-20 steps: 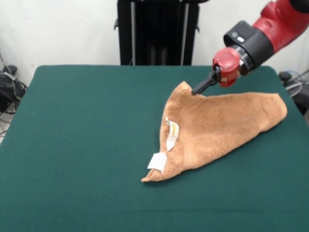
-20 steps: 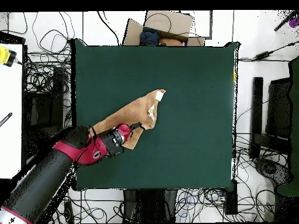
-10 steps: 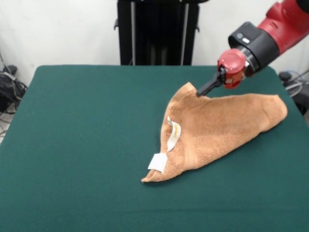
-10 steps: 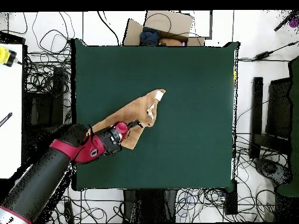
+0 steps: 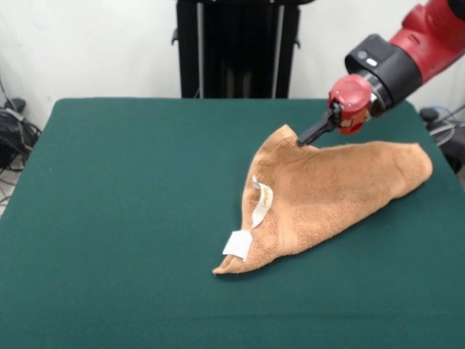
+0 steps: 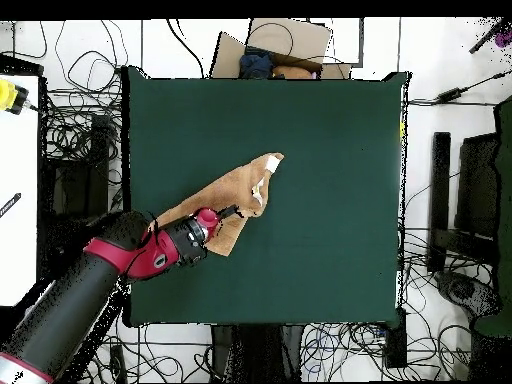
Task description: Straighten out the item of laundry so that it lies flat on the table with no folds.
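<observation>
Towel lies folded over on itself toward the tabletop's right side as seen from the front, nearer the far edge than the near one, a rough triangle with one corner peaked up. Its long axis runs on a slant, from the low point with the white tags out to the rounded fold by the right edge of the table. From above, the same towel runs diagonally in the lower left part of the table.

The gripper comes in from the right and above, its dark tips right at the raised corner, the far one. The tips look drawn together into one thin point, and the cloth is tented up to meet them, so I judge they have that corner pinched; the contact itself is too small to be sure of.

What matters next is direction. The bulk of the towel lies toward the near edge and to the right of the tips, so the held corner would have to travel back over that mass, toward the right, to peel the upper layer off the lower. Pulled away from that mass instead, the whole towel would likely just slide.
</observation>
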Available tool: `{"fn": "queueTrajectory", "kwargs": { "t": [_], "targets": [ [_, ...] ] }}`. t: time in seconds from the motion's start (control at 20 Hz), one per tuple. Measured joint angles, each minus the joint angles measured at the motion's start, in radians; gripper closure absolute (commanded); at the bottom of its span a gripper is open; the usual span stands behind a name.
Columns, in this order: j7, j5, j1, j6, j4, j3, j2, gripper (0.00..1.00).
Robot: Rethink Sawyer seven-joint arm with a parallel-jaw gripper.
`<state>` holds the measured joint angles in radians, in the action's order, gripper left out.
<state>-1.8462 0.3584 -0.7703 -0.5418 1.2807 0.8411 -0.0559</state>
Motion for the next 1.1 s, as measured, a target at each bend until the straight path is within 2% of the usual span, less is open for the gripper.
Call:
{"fn": "queueTrajectory", "kwargs": {
  "t": [0.55,1.1],
  "targets": [
    [0.000,0.000,0.003,-0.022,-0.028,0.000,-0.001,1.00],
    [0.000,0.000,0.008,-0.094,-0.089,0.000,-0.007,1.00]
  ]
}}
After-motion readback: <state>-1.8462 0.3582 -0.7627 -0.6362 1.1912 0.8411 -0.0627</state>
